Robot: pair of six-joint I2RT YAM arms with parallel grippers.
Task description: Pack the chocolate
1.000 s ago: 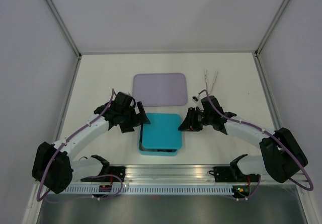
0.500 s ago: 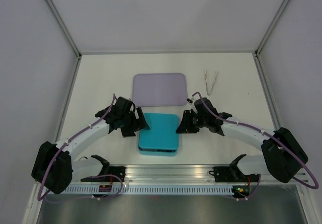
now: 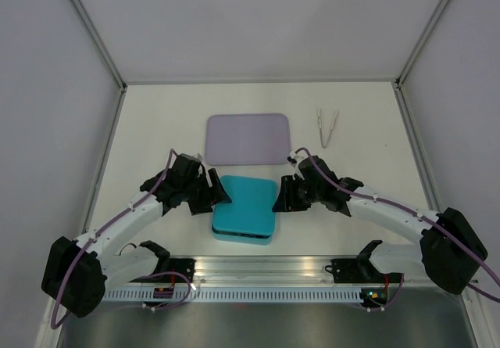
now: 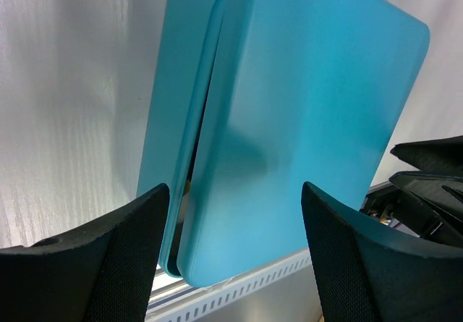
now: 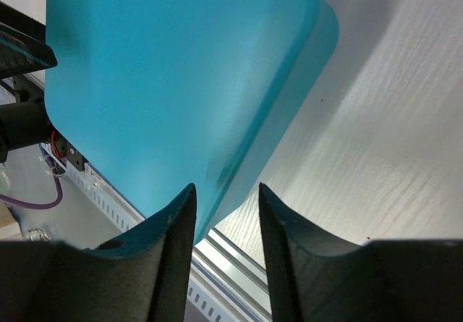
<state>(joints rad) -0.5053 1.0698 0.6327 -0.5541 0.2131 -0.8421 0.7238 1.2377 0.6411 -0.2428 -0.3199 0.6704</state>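
A teal box [image 3: 242, 236] stands near the table's front edge with its teal lid [image 3: 246, 201] lying on it, slightly askew. In the left wrist view the lid [image 4: 304, 105] overhangs the box's base [image 4: 170, 119], with a dark gap between them. My left gripper [image 3: 219, 194] is open at the lid's left edge, its jaws wide apart [image 4: 233, 192]. My right gripper [image 3: 280, 196] is open at the lid's right edge, over the lid [image 5: 166, 76] and the base's rim [image 5: 327, 36]. The chocolate is hidden.
A flat lavender tray [image 3: 248, 138] lies just beyond the box. Metal tweezers [image 3: 326, 127] lie at the back right. An aluminium rail [image 3: 258, 274] runs along the near edge, close in front of the box.
Both grippers have moved slightly towards the near edge, at the two sides of the teal lid. The lid has shifted slightly on the box.
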